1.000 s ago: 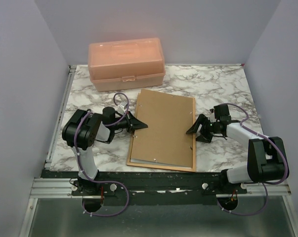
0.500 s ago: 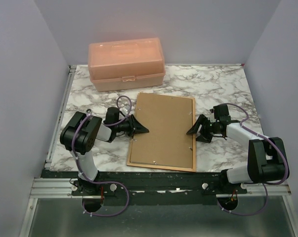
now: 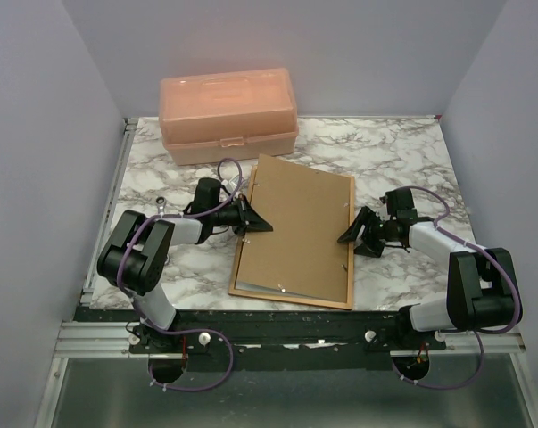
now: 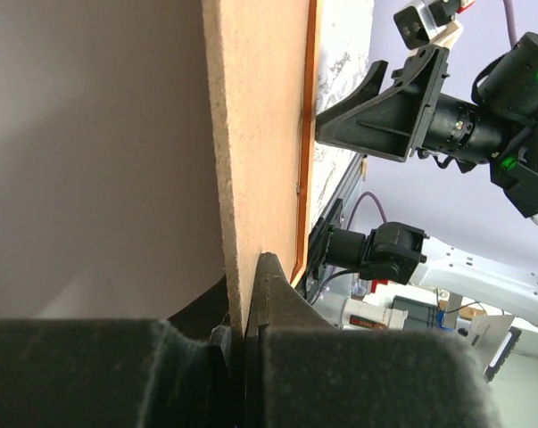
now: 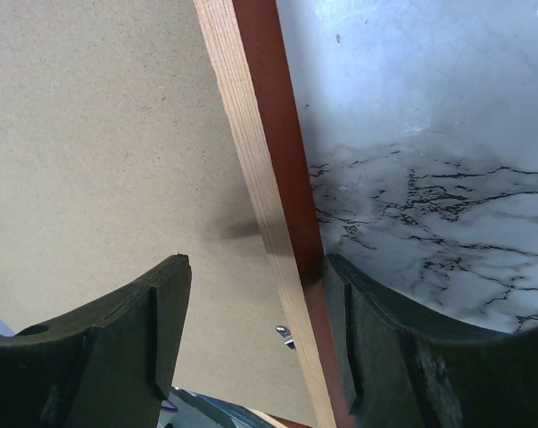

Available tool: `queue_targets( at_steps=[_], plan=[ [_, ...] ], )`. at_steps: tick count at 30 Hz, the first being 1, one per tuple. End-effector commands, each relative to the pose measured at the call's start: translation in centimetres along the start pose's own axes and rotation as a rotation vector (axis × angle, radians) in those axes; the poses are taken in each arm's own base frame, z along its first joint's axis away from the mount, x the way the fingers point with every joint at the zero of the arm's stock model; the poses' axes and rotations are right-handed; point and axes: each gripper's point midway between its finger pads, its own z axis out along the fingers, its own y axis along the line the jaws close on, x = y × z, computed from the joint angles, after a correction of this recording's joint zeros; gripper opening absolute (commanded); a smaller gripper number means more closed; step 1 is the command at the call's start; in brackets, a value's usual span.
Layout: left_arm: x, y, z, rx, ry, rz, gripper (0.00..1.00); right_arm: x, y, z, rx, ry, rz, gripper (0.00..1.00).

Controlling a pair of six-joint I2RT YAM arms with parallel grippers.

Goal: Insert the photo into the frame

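The frame (image 3: pixel 350 267) lies face down on the marble table, its paler back up. A brown backing board (image 3: pixel 295 223) rests in it, tilted with its left side raised. My left gripper (image 3: pixel 255 223) is shut on that raised left edge; in the left wrist view the board (image 4: pixel 251 134) stands pinched between the fingers of this gripper (image 4: pixel 246 272). My right gripper (image 3: pixel 347 236) is open and straddles the frame's right rail (image 5: pixel 269 134), one finger (image 5: pixel 376 357) against its reddish outer side, the other over the board (image 5: pixel 90 134). The photo is hidden.
A peach plastic box (image 3: pixel 228 116) stands at the back left, just beyond the frame's far corner. Lilac walls close in the table on three sides. A metal rail (image 3: pixel 286 334) runs along the near edge by the arm bases.
The board's left edge has risen off the frame, held by the left gripper, whose arm has swung farther from its base. The right gripper has stayed at the right rail.
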Motion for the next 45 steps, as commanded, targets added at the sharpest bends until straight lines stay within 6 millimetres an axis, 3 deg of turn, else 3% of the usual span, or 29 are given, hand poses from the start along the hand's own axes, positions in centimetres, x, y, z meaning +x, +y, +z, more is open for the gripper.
queue_targets(
  at_steps=[1,14,24,29,34,40,45],
  plan=[
    [2.0,2.5,0.1,-0.104,0.059,-0.027,0.00,0.2,-1.8,0.3,0.082,-0.005,-0.011,0.67],
    [2.7,1.2,-0.8,-0.089,0.074,-0.023,0.00,0.1,-2.0,0.3,0.091,-0.008,-0.012,0.68],
    [2.7,2.5,0.0,-0.106,0.081,-0.026,0.00,0.2,-1.9,0.4,0.087,-0.004,-0.012,0.67],
    [3.1,3.4,0.4,-0.158,0.098,-0.013,0.09,0.3,-2.2,0.5,0.092,-0.001,-0.012,0.67],
    [3.0,4.3,0.4,-0.236,0.103,0.011,0.33,0.4,-2.3,0.6,0.095,-0.001,-0.013,0.66],
    [3.0,5.2,-0.1,-0.363,0.117,0.054,0.55,0.3,-3.0,0.8,0.127,-0.006,-0.006,0.62],
    [3.2,5.1,0.2,-0.433,0.146,0.103,0.65,0.2,-3.5,0.8,0.152,-0.014,-0.010,0.56]
  ],
)
